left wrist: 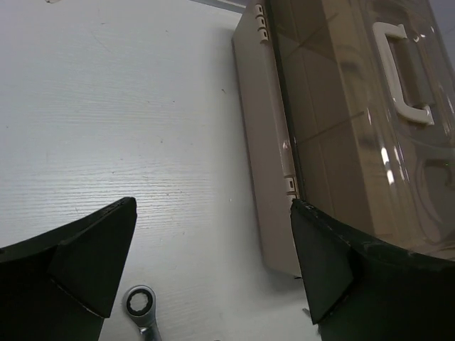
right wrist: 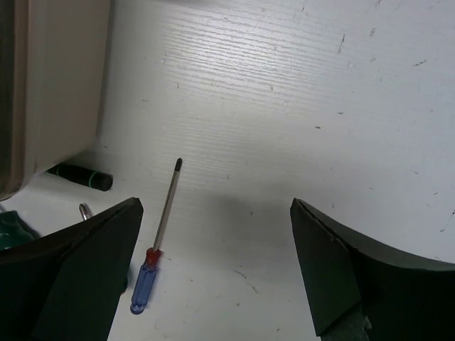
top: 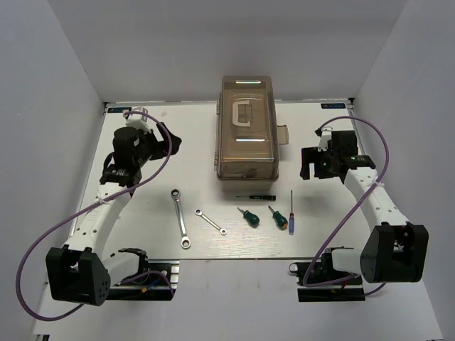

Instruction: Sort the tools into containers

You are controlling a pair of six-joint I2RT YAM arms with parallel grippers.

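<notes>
A closed toolbox (top: 247, 128) with a translucent brownish lid and pale handle stands at the table's middle back; it also shows in the left wrist view (left wrist: 341, 135). In front of it lie a long wrench (top: 180, 218), a short wrench (top: 210, 221), two green-handled screwdrivers (top: 248, 216) (top: 276, 217), a blue-handled screwdriver (top: 291, 212) and a slim dark pen-like tool (top: 255, 194). My left gripper (top: 170, 142) is open and empty left of the box, above the long wrench's ring end (left wrist: 139, 305). My right gripper (top: 307, 163) is open and empty right of the box, above the blue screwdriver (right wrist: 158, 241).
White walls close in the table on the left, back and right. The toolbox's side latch (top: 282, 133) sticks out toward the right arm. Purple cables loop off both arms. No separate beige trays show; they lie inside the shut box.
</notes>
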